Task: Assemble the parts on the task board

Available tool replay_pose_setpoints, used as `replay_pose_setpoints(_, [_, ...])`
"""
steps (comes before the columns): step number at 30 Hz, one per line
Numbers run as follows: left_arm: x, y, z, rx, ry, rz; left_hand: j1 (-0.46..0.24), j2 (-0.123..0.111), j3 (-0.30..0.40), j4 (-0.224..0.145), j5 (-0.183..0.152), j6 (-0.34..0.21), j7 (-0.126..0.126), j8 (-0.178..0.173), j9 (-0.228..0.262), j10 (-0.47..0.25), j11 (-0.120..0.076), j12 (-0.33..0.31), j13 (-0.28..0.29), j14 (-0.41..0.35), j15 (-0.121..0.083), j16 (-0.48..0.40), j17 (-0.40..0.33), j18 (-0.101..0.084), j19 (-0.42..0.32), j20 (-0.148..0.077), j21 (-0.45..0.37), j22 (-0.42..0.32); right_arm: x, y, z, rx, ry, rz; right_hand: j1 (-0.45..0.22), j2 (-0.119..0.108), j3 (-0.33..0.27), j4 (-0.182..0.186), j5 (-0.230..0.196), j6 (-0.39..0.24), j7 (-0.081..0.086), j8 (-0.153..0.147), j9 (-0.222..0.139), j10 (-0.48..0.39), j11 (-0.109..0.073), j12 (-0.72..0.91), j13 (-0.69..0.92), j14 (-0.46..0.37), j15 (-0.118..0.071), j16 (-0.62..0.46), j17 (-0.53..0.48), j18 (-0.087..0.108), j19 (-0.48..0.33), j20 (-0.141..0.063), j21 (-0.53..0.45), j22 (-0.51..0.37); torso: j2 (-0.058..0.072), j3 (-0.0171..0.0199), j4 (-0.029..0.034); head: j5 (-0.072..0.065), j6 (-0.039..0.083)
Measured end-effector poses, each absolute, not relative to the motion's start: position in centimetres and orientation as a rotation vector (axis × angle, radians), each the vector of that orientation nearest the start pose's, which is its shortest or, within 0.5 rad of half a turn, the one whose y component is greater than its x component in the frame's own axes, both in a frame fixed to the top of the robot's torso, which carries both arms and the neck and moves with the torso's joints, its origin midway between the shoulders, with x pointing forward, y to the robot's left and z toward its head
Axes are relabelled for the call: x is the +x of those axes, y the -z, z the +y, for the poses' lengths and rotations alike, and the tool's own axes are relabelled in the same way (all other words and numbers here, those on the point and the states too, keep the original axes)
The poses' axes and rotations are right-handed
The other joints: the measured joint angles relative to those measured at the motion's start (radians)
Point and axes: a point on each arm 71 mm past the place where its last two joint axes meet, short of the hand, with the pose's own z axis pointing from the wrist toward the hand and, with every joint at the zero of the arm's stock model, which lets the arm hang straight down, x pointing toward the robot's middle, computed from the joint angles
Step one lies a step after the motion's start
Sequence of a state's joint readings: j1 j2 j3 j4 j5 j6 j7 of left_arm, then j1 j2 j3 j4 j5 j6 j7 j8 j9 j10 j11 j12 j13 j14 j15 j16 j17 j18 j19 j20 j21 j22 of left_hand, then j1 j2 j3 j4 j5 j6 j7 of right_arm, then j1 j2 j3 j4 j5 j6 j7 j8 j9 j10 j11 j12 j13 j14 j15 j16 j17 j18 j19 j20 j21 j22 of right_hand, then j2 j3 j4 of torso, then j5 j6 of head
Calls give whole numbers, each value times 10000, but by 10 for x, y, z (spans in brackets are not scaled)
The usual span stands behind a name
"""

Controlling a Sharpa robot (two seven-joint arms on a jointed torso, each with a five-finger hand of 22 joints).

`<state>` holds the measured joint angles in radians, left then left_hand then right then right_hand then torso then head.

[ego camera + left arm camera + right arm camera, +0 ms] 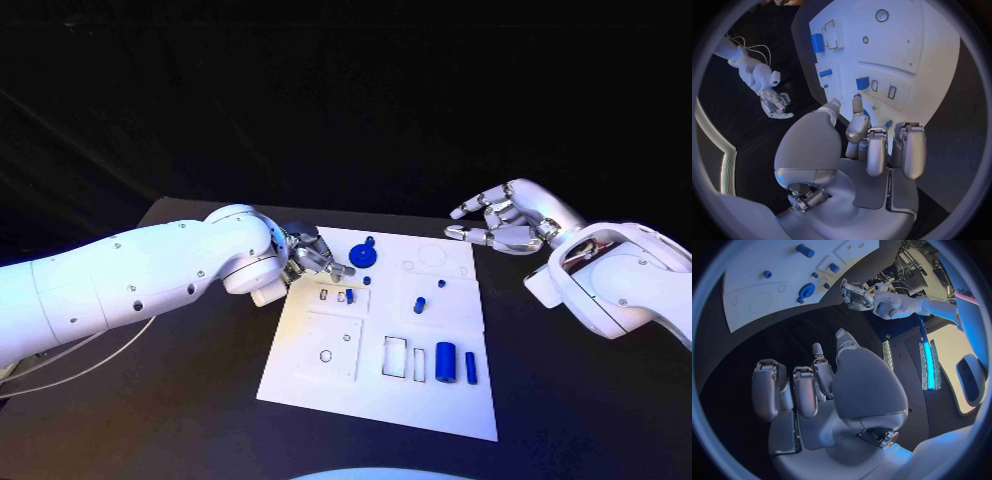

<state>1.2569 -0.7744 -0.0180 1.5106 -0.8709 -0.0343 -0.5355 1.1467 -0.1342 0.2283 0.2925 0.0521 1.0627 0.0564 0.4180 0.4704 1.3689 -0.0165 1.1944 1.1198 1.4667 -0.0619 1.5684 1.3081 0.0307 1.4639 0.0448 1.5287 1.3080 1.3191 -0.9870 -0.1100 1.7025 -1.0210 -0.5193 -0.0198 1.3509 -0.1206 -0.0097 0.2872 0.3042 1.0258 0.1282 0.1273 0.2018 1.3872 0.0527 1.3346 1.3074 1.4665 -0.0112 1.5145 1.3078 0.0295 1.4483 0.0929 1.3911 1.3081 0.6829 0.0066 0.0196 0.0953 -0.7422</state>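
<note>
White board [378, 395] mid desk [188, 400]; blue parts scattered on it, gear [362, 256] near far edge. Left hand [315, 260] at gear's side, fingers curled, holding nothing I can see. Right hand [498, 226] open, off-board. Approach the gear slowly, pinch it squarely.

The task board [378, 395] is a white rectangular plate lying flat in the middle of the black table, marked with outlined recesses, slots and small holes. Blue parts sit on it: a round disc-shaped part [364, 256] with a knob near the far edge, a small peg [420, 305] and a tiny stud [441, 283] toward the middle, a short cylinder [446, 362] and a slimmer bar [470, 367] side by side near the right front, and a small piece [349, 296] by the left slots.
</note>
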Motion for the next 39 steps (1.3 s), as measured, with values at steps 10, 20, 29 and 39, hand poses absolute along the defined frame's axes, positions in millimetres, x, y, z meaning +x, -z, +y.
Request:
replay_pose_setpoints(10, [500,191,167,-3524,4280,22647,-465,43,-716,19,0,-236,-51,217,671,10,-10,136,232,-28,-26,0,-1,-1,-1,0,86,-1,464,134,-227,2435,-8751,15330,-33,-34,-56,0,59,0,0,40,-1,0,0,0,0,0,0,0,-1,0,0,0,0,-1,9,2,6,-31,-111])
replay_pose_setpoints(20, [505,193,156,-3008,3750,22925,-526,104,-1108,9,0,-377,-50,226,963,9,-10,136,273,-28,-26,0,-3,-1,-1,0,86,-2,464,134,-226,2459,-8713,15361,-73,-69,-71,15,58,0,0,39,3,0,0,0,-1,0,1,0,-2,159,1,0,-48,-2,24,-6,16,-57,-169])
replay_pose_setpoints(29, [507,194,148,-2642,3585,23069,-526,104,-1277,12,0,-466,-31,225,1051,9,-9,136,263,-28,-26,0,-4,-1,-2,0,86,-3,465,134,-225,2461,-8705,15378,-112,-34,-109,1,95,0,0,39,7,0,1,-1,-1,0,1,-55,-3,158,-35,-36,-106,-4,51,-19,10,-35,-194])
replay_pose_setpoints(39, [509,196,145,-2429,3443,23205,-415,215,-1288,23,-1,-483,-14,225,1145,-27,26,136,237,-28,-26,0,-5,0,-2,0,86,-4,464,134,-224,2462,-8694,15397,-112,-34,-109,0,248,0,0,78,15,0,1,-1,-1,-34,-32,-55,-3,159,-35,-35,-106,-5,64,-13,5,-30,-263])
